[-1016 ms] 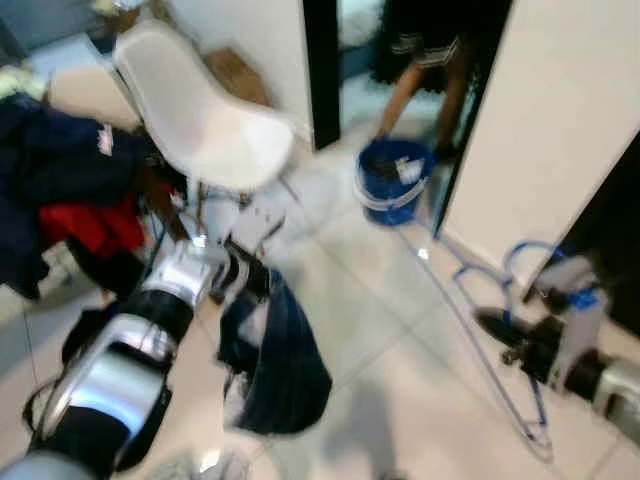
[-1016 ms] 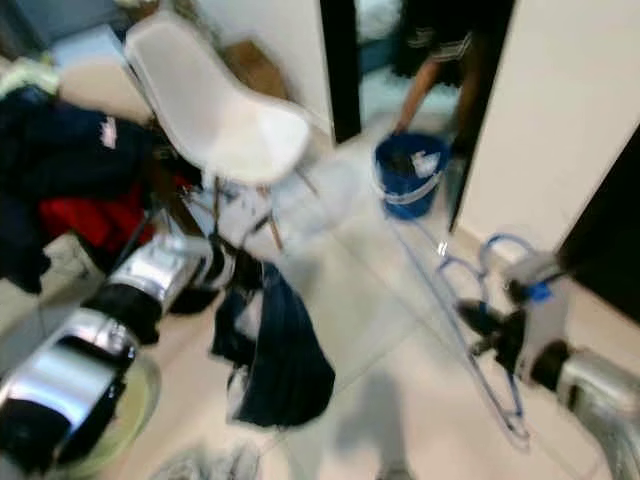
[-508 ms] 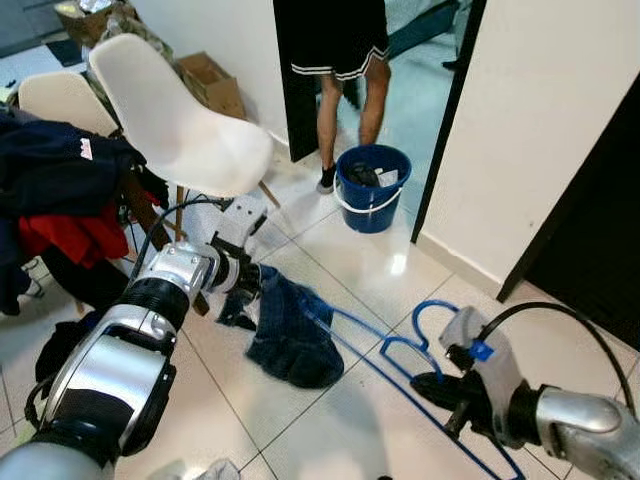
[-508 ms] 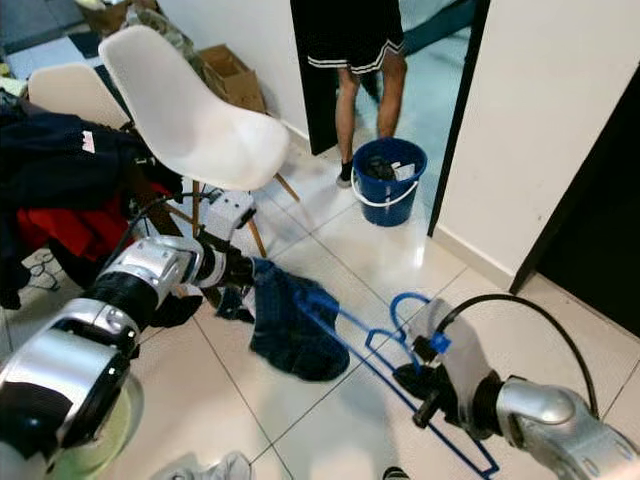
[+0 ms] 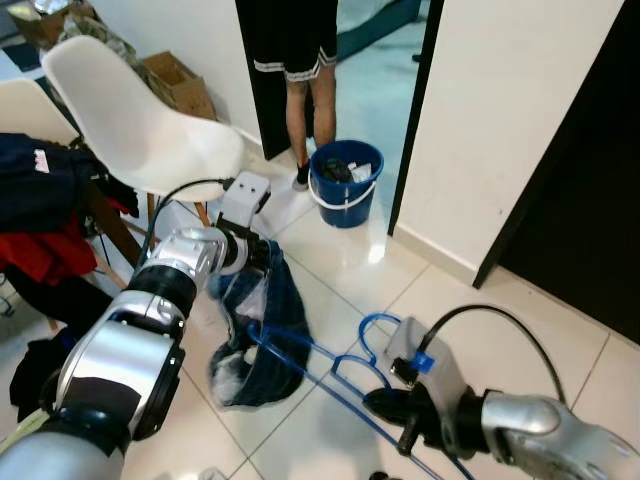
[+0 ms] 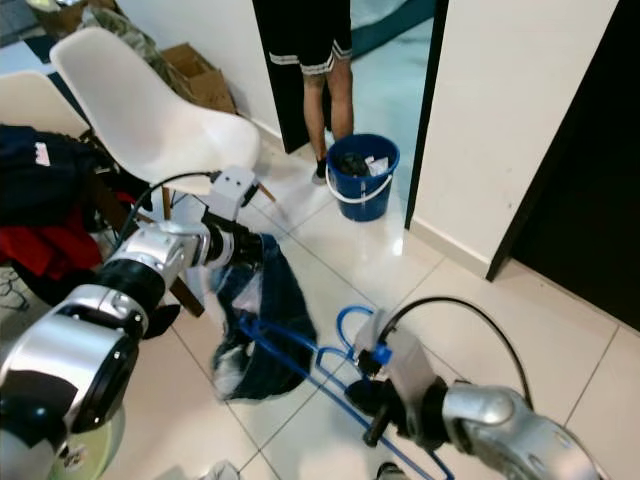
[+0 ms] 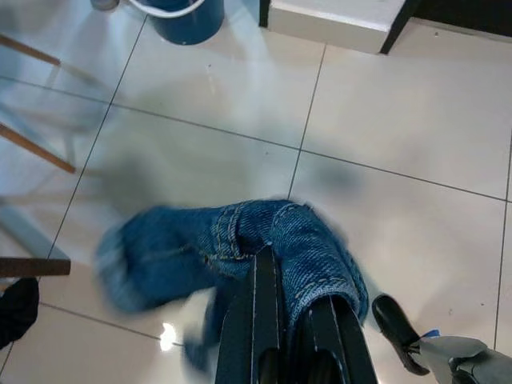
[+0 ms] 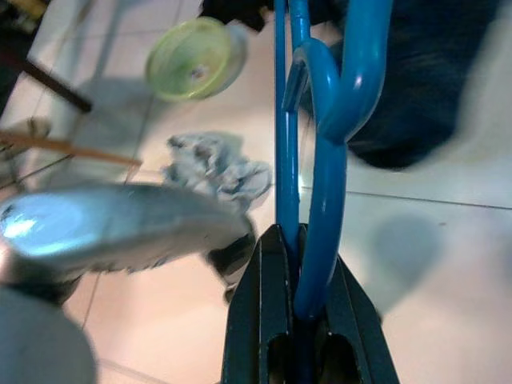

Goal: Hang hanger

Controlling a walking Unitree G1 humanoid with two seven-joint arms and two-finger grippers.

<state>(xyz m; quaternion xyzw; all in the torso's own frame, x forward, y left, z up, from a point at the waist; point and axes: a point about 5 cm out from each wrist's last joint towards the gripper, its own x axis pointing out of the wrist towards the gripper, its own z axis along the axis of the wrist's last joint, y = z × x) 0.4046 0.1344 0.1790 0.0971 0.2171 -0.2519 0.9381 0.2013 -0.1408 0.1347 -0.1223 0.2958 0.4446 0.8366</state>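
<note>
Jeans (image 5: 262,322) now hang lower from left gripper (image 7: 282,320), fingers clamped on denim; right gripper (image 8: 298,308) fingers pinch blue hanger (image 8: 332,104).

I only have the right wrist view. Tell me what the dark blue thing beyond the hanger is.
Observer: It is a pair of denim jeans, held up off the tiled floor by the left claw.
Operator: Confirm the hanger is actually in them.
Observer: One end of the blue hanger is in front of the jeans, not in them; the right claw grips the hook end.
Operator: Report anything ahead.
Observer: A person's legs stand in the doorway behind a blue bucket.
</note>
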